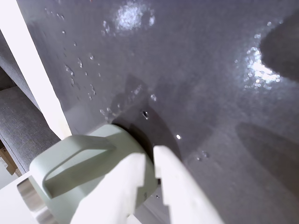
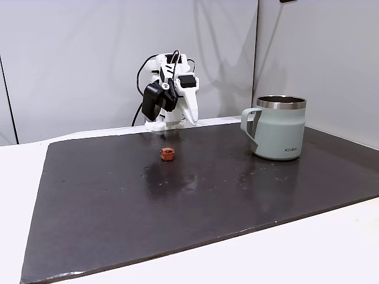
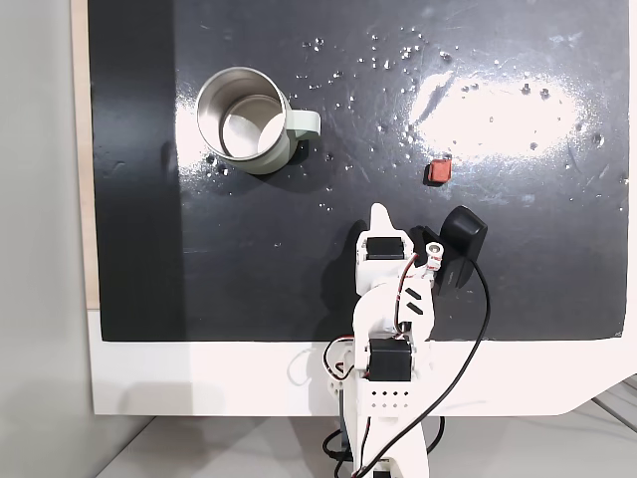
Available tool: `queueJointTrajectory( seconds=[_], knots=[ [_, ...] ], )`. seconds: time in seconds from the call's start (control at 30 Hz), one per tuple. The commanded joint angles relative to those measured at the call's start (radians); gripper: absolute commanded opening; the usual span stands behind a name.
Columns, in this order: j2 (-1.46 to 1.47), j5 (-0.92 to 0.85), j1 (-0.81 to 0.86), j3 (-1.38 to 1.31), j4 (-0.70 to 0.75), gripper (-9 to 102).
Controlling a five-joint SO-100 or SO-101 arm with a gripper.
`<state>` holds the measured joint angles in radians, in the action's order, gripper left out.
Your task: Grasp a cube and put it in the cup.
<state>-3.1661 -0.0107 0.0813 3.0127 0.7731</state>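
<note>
The arm sits folded back at the far edge of the dark surface (image 2: 177, 207), its gripper (image 2: 190, 118) pointing down and holding nothing. In the wrist view the two white fingers (image 1: 177, 182) lie close together with just a narrow slit between them, so I'd call it closed, or nearly so.

The cube (image 2: 167, 154), a small reddish-brown block, rests on the surface a little in front of the arm, untouched. In the fixed view from above, the cube (image 3: 437, 171) lies just beyond the gripper tip (image 3: 379, 213) and slightly to its right, an easy first reach.

The cup (image 2: 276, 128) stands upright and well apart from the cube, its steel mouth open and clear for a drop. Small dark lettering near its base looks like "KINTO", though I can't read it for sure.
</note>
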Motion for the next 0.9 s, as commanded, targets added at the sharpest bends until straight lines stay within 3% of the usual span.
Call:
queueJointTrajectory(
  seconds=[0.0,0.67,0.87],
  knots=[
    [-0.011,0.006,0.003,-0.009,-0.025,0],
    [-0.011,-0.014,-0.012,-0.011,-0.023,0],
    [-0.012,-0.023,0.018,-0.16,0.066,0]
  ],
)
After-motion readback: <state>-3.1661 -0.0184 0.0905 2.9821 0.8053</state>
